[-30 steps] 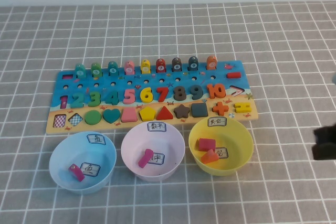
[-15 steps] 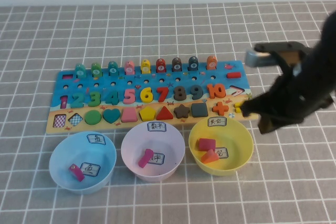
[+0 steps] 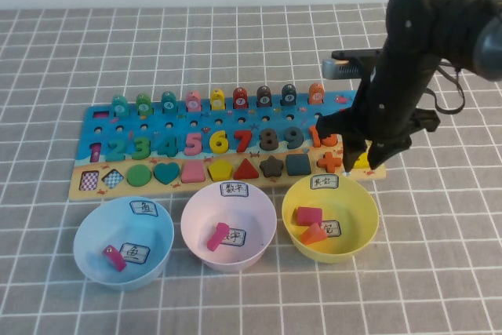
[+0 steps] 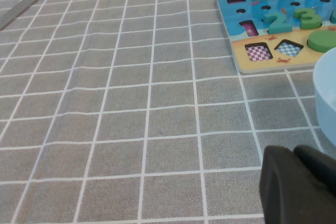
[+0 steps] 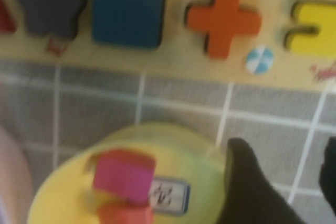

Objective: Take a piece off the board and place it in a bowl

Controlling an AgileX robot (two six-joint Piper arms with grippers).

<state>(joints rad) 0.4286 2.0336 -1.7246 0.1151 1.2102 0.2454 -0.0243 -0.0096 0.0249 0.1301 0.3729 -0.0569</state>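
The puzzle board (image 3: pixel 100 125) lies across the table's middle with numbers, shapes and fish pegs on it. My right gripper (image 3: pixel 362 164) hangs open and empty over the board's right front edge, close above the orange plus (image 3: pixel 330 162) and the yellow equals sign (image 3: pixel 362 161). In the right wrist view its fingertips (image 5: pixel 247 177) stand apart over the cloth between the yellow bowl (image 5: pixel 63 192) and the board; the plus (image 5: pixel 223 18), the equals sign (image 5: pixel 312 27) and the blue square (image 5: pixel 128 9) lie in their slots. My left gripper (image 4: pixel 299 182) is shut, empty, low over the cloth left of the board.
Three bowls stand in front of the board: blue (image 3: pixel 88 229) with a magenta piece, pink (image 3: pixel 196 213) with a magenta piece, yellow (image 3: pixel 367 217) with a pink block (image 3: pixel 309 215) and an orange piece (image 3: pixel 313 233). Grey checked cloth covers the table.
My right arm has swung in from the right edge of the view and now stands over the board's right front corner. The pieces and bowls have not moved.
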